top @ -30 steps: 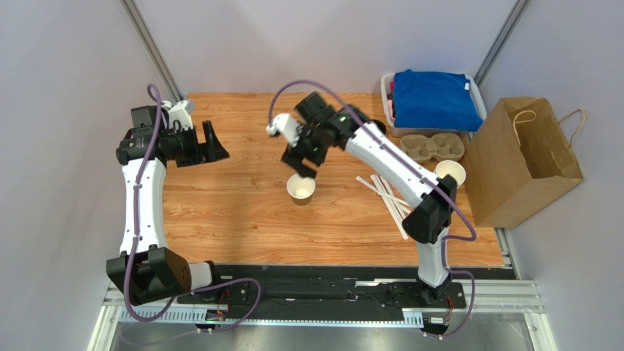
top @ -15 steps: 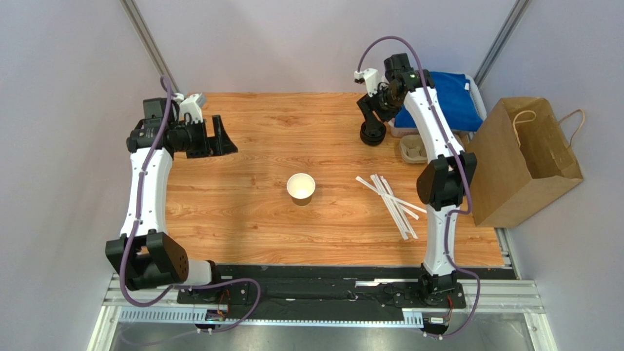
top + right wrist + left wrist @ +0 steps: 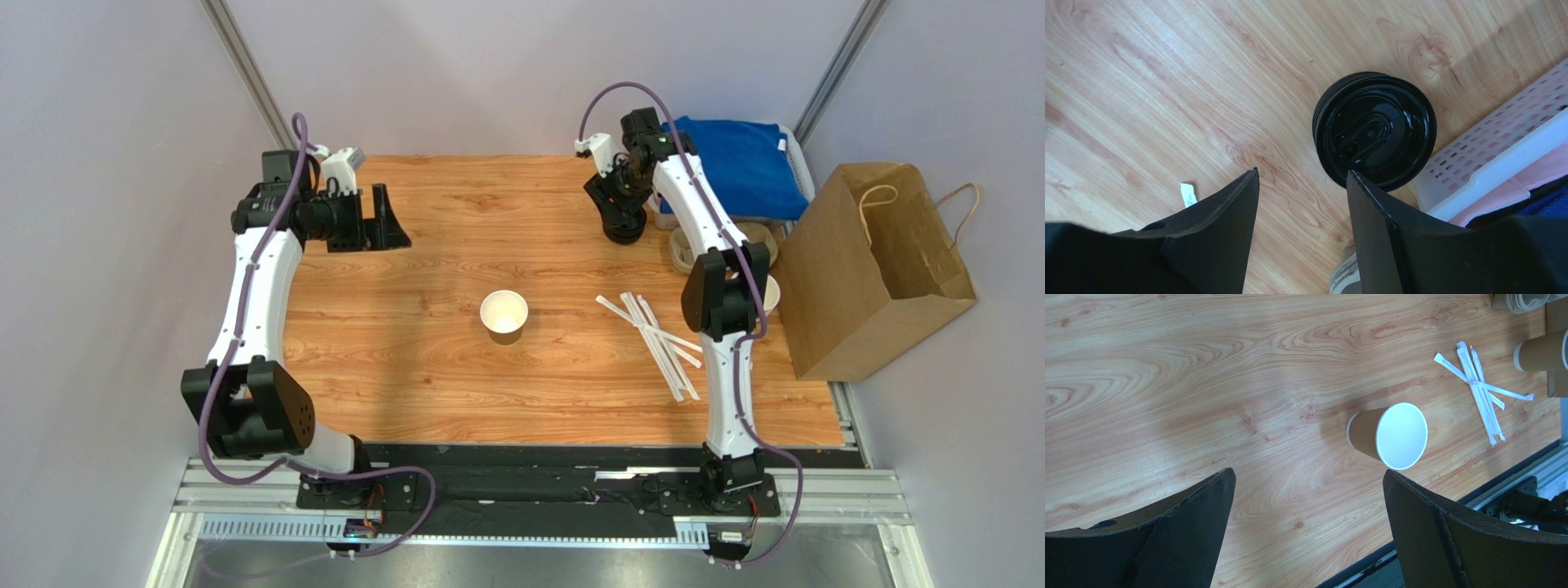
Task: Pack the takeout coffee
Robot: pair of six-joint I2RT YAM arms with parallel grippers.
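Takeout coffee cup stands upright and uncapped, well to the left of the paper bag, so I judge it needs a lid before packing. That explains my right gripper. It hangs over the black lids, which sit left of the bag and farther back than the cup. Its jaws are partly apart and hold nothing, lined up for a pick. My left gripper waits spread wide and empty, beyond the cup from the bag, out of the way.

Paper bag, straws, blue cloth
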